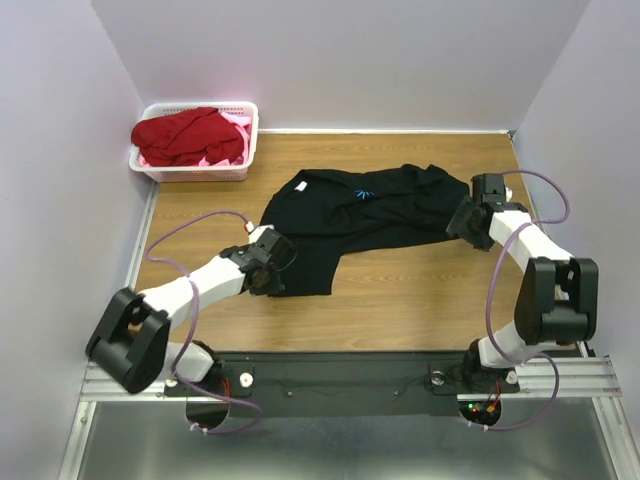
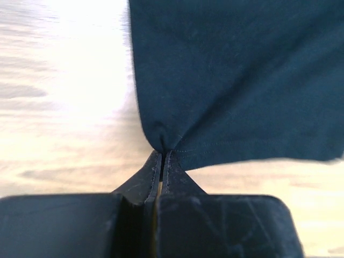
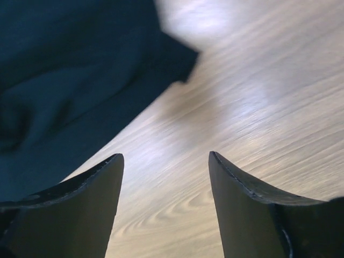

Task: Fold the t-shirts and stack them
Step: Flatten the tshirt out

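A large black t-shirt (image 1: 370,215) with a small light-blue logo (image 1: 365,192) lies crumpled across the middle of the wooden table. My left gripper (image 1: 283,266) is shut on the shirt's near-left hem corner. In the left wrist view the cloth (image 2: 242,80) bunches into the tips of that gripper (image 2: 163,156). My right gripper (image 1: 457,227) sits at the shirt's right edge. In the right wrist view it (image 3: 165,158) stands open over bare wood, with the black cloth (image 3: 70,80) up and to the left of its fingers. A red t-shirt (image 1: 185,135) and a pink one (image 1: 215,158) lie heaped in the basket.
A white slotted basket (image 1: 195,173) stands at the far left corner of the table (image 1: 420,290). Pale walls close in the back and both sides. The arms' black mounting rail (image 1: 340,375) runs along the near edge.
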{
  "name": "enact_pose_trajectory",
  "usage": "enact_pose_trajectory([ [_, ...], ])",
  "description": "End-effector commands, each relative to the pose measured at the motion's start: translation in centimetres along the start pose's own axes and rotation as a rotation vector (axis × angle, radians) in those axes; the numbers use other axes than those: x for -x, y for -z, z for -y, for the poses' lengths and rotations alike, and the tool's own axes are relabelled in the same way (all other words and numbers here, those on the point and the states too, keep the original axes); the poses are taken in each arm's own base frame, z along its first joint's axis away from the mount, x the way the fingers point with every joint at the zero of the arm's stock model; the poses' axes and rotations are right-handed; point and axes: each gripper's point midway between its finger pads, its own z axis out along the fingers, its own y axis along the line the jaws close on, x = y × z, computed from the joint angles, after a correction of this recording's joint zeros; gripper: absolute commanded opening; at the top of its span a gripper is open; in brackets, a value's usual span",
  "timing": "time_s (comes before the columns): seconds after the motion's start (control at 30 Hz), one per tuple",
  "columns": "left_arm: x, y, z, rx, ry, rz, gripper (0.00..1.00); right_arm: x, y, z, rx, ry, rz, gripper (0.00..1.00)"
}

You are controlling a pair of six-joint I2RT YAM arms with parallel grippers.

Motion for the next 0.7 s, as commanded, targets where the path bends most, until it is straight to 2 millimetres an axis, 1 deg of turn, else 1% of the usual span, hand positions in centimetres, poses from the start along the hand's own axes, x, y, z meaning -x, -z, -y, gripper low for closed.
enact_pose_trajectory([
  [0.0, 2.6, 4.0, -0.9, -0.01, 0.016, 0.089, 0.0, 2.2, -1.9, 1.9, -0.069, -0.089, 0.034, 0.69],
  [0.07, 4.2, 5.7, -1.3, -0.023, 0.044, 0.143, 0.0, 2.6, -3.0, 2.2, -0.067, -0.113, 0.027, 0.68],
  [0.1, 4.8, 6.4, -1.5, -0.017, 0.047, 0.166, 0.0, 3.1, -3.3, 2.0, -0.041, -0.13, 0.034, 0.68],
  [0.13, 5.7, 7.8, -1.7, -0.023, 0.058, 0.196, 0.0, 3.5, -3.6, 2.6, -0.043, -0.158, 0.039, 0.67],
  [0.2, 6.9, 9.1, -2.4, -0.012, 0.075, 0.238, 0.0, 3.9, -4.2, 2.5, -0.021, -0.178, 0.032, 0.67],
  [0.23, 7.6, 10.3, -2.5, -0.022, 0.087, 0.266, 0.0, 4.3, -4.5, 2.7, -0.014, -0.19, 0.035, 0.67],
  [0.3, 8.3, 11.5, -3.0, -0.021, 0.099, 0.294, 0.0, 4.4, -5.1, 2.2, 0.019, -0.192, 0.024, 0.67],
  [0.33, 9.0, 12.7, -3.0, -0.031, 0.109, 0.319, 0.0, 4.3, -5.3, 2.1, 0.024, -0.193, 0.018, 0.67],
  [0.37, 9.4, 13.3, -3.0, -0.036, 0.116, 0.335, 0.0, 4.2, -5.6, 1.9, 0.032, -0.191, 0.013, 0.67],
  [0.4, 9.8, 13.9, -3.2, -0.035, 0.121, 0.351, 0.0, 3.7, -5.8, 1.4, 0.063, -0.19, -0.011, 0.67],
  [0.43, 10.4, 14.8, -3.2, -0.041, 0.126, 0.369, 0.0, 3.4, -5.9, 1.0, 0.083, -0.195, -0.024, 0.63],
  [0.47, 10.6, 15.1, -3.2, -0.04, 0.128, 0.375, 0.0, 3.0, -6.0, 0.7, 0.097, -0.202, -0.04, 0.63],
  [0.5, 10.9, 15.4, -3.3, -0.036, 0.125, 0.383, 0.0, 2.4, -5.8, -0.1, 0.148, -0.209, -0.069, 0.61],
  [0.53, 11.2, 15.7, -3.2, -0.038, 0.125, 0.389, 0.0, 1.4, -5.8, -0.3, 0.163, -0.224, -0.09, 0.61],
  [0.6, 11.5, 15.8, -3.0, -0.043, 0.125, 0.397, 0.0, 0.3, -5.5, -1.0, 0.215, -0.236, -0.122, 0.59],
  [0.67, 11.6, 15.9, -2.8, -0.053, 0.123, 0.396, 0.0, -1.5, -5.1, -1.4, 0.255, -0.237, -0.171, 0.58],
])
